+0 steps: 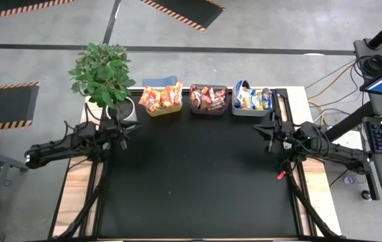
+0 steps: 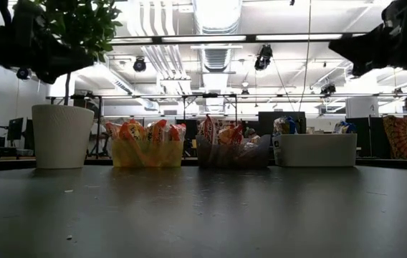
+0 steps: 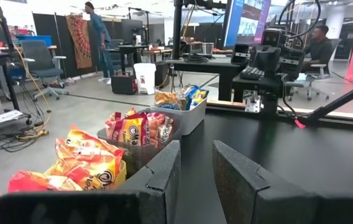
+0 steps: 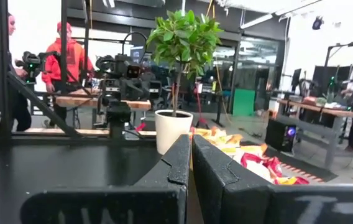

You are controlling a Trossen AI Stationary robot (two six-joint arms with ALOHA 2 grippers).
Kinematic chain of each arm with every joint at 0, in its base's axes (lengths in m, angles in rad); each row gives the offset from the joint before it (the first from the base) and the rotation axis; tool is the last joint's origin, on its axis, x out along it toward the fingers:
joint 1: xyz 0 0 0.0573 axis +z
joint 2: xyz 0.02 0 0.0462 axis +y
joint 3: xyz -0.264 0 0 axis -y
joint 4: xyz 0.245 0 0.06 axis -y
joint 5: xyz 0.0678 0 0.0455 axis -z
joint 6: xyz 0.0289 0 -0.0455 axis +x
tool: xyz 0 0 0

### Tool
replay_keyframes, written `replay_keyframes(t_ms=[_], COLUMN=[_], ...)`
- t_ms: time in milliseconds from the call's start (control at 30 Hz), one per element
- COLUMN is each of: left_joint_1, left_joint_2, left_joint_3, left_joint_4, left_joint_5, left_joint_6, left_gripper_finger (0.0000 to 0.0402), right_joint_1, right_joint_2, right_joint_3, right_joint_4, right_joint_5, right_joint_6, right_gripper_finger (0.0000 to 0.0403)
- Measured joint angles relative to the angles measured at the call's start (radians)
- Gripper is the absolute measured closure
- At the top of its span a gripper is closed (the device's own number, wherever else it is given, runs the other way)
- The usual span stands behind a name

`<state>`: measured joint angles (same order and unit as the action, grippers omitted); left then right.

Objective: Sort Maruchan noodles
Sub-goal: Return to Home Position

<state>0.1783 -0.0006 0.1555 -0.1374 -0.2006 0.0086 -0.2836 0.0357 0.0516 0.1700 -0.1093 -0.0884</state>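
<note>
The Maruchan noodles fill three bins in a row along the table's far edge. Orange-red packets stand in the yellow-green bin point(image 1: 160, 99) point(image 2: 147, 147). Darker red packets fill the dark middle bin point(image 1: 208, 99) point(image 3: 140, 130). Blue-and-yellow packets sit in the grey bin point(image 1: 252, 99) point(image 2: 314, 147). My left gripper point(image 1: 124, 132) point(image 3: 196, 152) hovers at the table's left edge, pointing level across the table, open by a narrow gap with nothing between its fingers. My right gripper point(image 1: 266, 131) point(image 4: 191, 146) hovers at the right edge facing it, shut and holding nothing.
A potted plant in a white pot point(image 1: 103, 77) point(image 2: 61, 136) stands at the far left corner, beside the yellow-green bin. The black mat point(image 1: 198, 181) stretches bare between the arms and toward the near edge. People and desks show in the room beyond.
</note>
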Motion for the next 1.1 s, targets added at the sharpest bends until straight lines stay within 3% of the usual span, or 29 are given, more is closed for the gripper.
replay_keyframes(t_ms=[300,467,1100], left_joint_1=[0.000,0.000,0.001], left_joint_2=[0.000,0.000,0.010], left_joint_3=[-0.047,-0.080,-0.119], left_joint_4=[0.006,0.038,0.110], left_joint_5=[0.001,0.002,0.013], left_joint_6=[-0.045,-0.049,-0.045], left_gripper_finger=[0.0326,0.0326,0.0326], right_joint_1=[0.000,0.000,0.000], right_joint_2=[-0.035,-0.027,-0.007], right_joint_3=[-0.029,-0.039,-0.040], right_joint_4=[0.023,-0.017,-0.071], right_joint_5=[-0.001,-0.051,-0.018], right_joint_6=[-0.031,0.004,0.008], right_gripper_finger=[0.0394,0.0394,0.0394])
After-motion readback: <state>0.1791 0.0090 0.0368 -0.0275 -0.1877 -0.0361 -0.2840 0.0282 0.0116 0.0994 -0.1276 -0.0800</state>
